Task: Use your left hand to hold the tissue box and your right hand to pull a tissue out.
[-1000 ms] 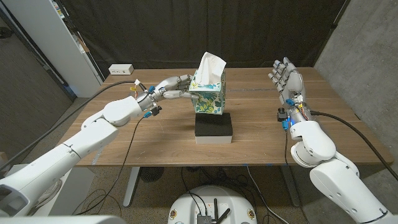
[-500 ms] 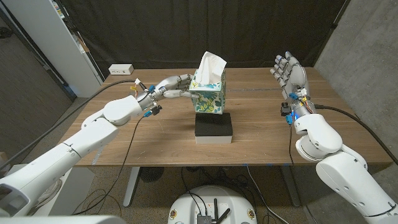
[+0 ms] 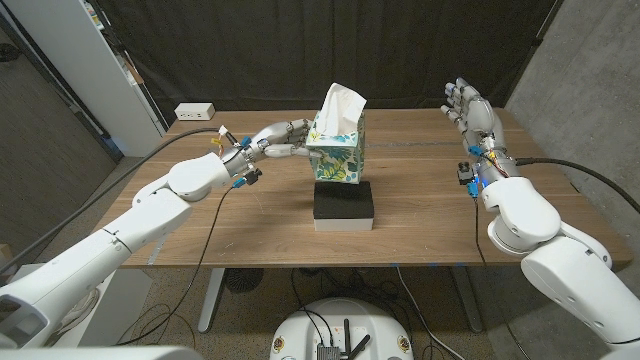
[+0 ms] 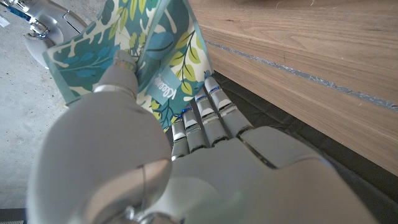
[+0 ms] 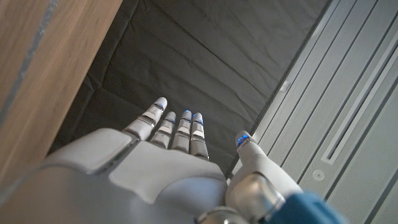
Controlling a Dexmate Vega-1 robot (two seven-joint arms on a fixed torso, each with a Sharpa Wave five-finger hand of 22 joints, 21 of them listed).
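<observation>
A tissue box [image 3: 335, 154] with a teal leaf print is held in the air above a black block [image 3: 344, 204] mid-table, and a white tissue [image 3: 338, 104] sticks up from its top. My left hand [image 3: 277, 139] grips the box's left side; its fingers [image 4: 205, 115] press the leafy print [image 4: 146, 56] in the left wrist view. My right hand [image 3: 471, 111] is raised at the right of the table, far from the box, its fingers spread and nothing in it. In the right wrist view that hand [image 5: 168, 155] points at a dark curtain.
A white power strip [image 3: 194, 111] lies at the table's back left corner. A dark curtain [image 3: 330, 45] hangs behind the table [image 3: 250, 215], and a grey cabinet [image 3: 75, 60] stands at the left. Cables trail from both wrists.
My right hand has lifted. The left hand and the tissue box have kept their place.
</observation>
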